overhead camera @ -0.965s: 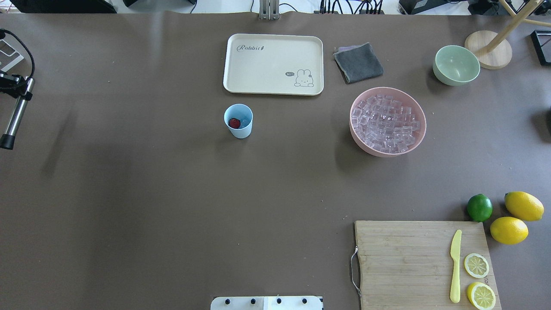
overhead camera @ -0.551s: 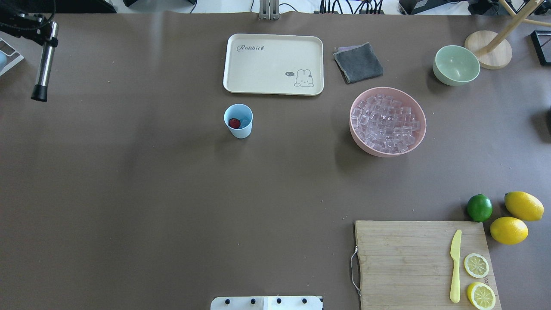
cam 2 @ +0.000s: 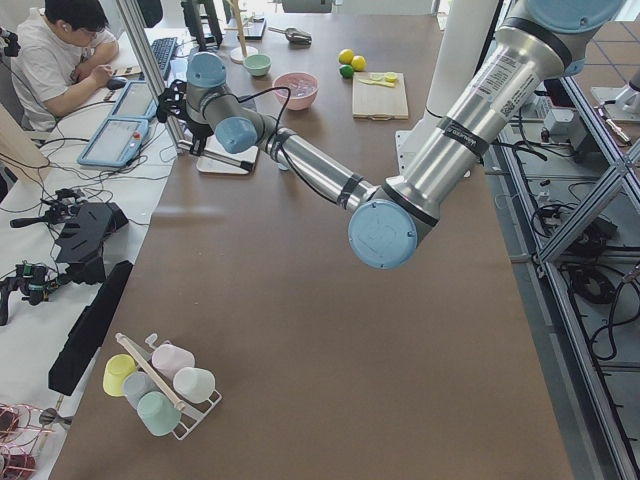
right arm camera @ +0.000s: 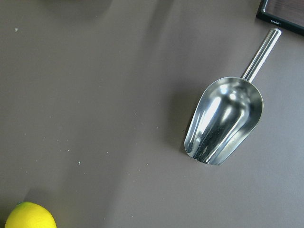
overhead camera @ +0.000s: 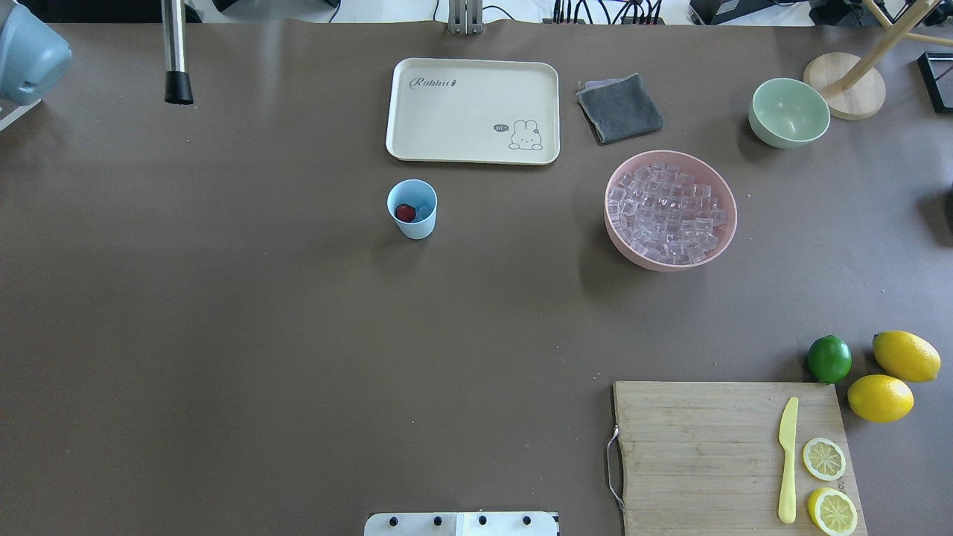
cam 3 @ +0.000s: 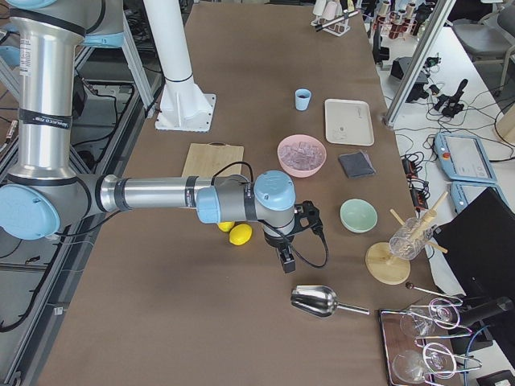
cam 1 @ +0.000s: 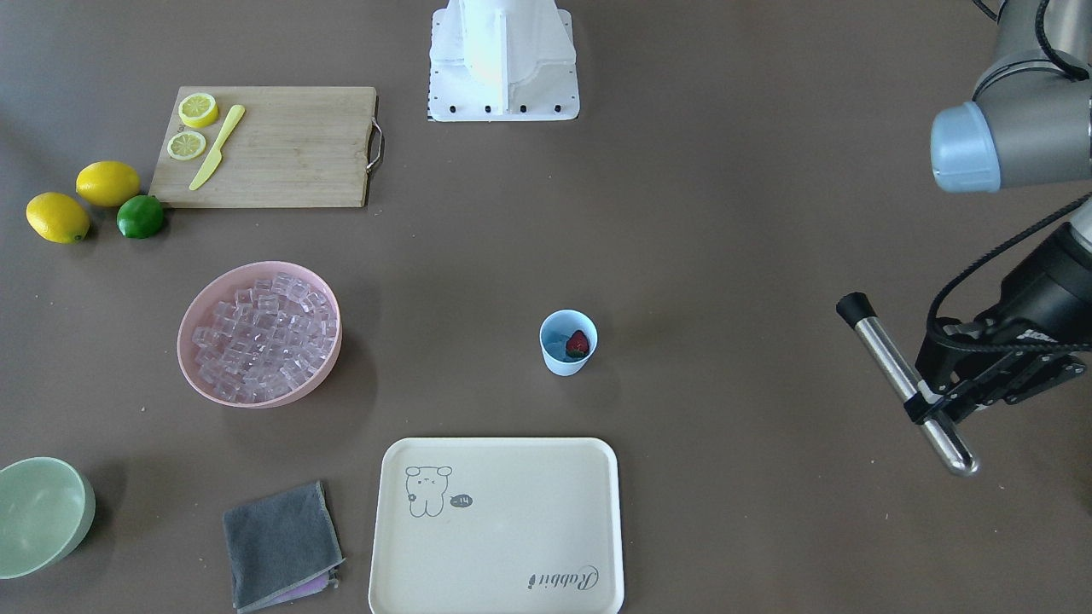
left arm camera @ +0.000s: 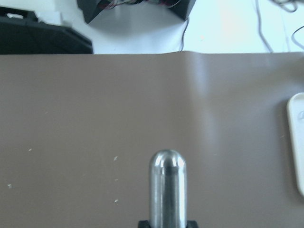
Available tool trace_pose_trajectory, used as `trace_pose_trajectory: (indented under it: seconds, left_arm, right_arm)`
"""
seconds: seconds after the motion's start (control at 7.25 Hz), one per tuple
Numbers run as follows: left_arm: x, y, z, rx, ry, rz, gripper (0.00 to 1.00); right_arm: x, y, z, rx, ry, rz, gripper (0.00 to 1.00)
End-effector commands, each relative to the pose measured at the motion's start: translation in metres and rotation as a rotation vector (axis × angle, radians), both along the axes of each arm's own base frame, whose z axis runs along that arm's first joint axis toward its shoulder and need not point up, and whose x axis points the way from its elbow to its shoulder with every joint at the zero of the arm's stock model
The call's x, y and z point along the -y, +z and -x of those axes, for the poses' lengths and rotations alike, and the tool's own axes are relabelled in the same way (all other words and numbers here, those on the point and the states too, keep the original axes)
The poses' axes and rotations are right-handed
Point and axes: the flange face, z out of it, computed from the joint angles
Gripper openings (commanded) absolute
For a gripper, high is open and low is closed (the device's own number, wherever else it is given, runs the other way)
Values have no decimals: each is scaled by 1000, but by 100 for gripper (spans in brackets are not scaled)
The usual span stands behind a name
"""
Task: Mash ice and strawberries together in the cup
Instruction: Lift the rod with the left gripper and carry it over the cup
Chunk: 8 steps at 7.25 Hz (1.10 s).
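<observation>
The light-blue cup point(overhead camera: 414, 225) stands near the table's middle, in front of the tray, and also shows in the front view point(cam 1: 564, 359). A red strawberry point(overhead camera: 405, 213) lies inside it beside some clear ice point(overhead camera: 425, 211). More ice cubes point(overhead camera: 668, 216) fill the pink bowl point(overhead camera: 622, 246). My left gripper point(cam 1: 928, 404) is shut on a steel muddler point(cam 1: 896, 375) with a black tip point(overhead camera: 179, 88), held above the table's far left, well away from the cup. My right gripper point(cam 3: 286, 261) shows only in the exterior right view, and it is open.
A cream tray point(overhead camera: 472, 152) lies behind the cup, with a grey cloth point(overhead camera: 619, 108) and a pale green bowl point(overhead camera: 789, 112) to its right. A cutting board point(overhead camera: 700, 454) holds a yellow knife and lemon slices, beside a lime point(overhead camera: 829, 358) and two lemons. A metal scoop point(right arm camera: 225, 118) lies under my right wrist.
My left arm has swung the muddler from the table's left edge toward the far side and rightward. The cup and its contents have not moved.
</observation>
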Motion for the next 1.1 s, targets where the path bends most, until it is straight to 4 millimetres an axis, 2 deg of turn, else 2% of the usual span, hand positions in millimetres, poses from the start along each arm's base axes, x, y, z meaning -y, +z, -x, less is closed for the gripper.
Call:
trace_pose_trajectory:
  seconds: [0.0,0.14,0.28,0.41,0.55,0.69,0.83,0.96]
  left_arm:
    - [-34,-31,-97,-68,-123,-154,0]
    - [-45,-45,-109,-97,-151,-176,0]
    - [-59,-65,-105,-154,-174,-171,0]
    - [-83,-86,-117,-180,-216,-216,0]
    - [-108,-95,-153,-193,-253,-255,0]
    - [-135,-97,-194,-229,-287,-306,0]
    - [-148,-91,-213,-256,-317,-342,0]
    - [-150,-82,-216,-245,-312,-340,0]
  right_arm:
    - [9,-5,-2,-34,35,16,99]
    - [15,-7,1,-32,40,38,99]
    - [19,-11,2,-30,38,38,99]
    - [19,-11,4,-30,33,38,99]
    - [20,-13,7,-31,25,34,99]
    - [23,-15,8,-31,23,29,99]
    - [25,-17,8,-29,23,26,99]
    - [25,-17,8,-29,23,26,99]
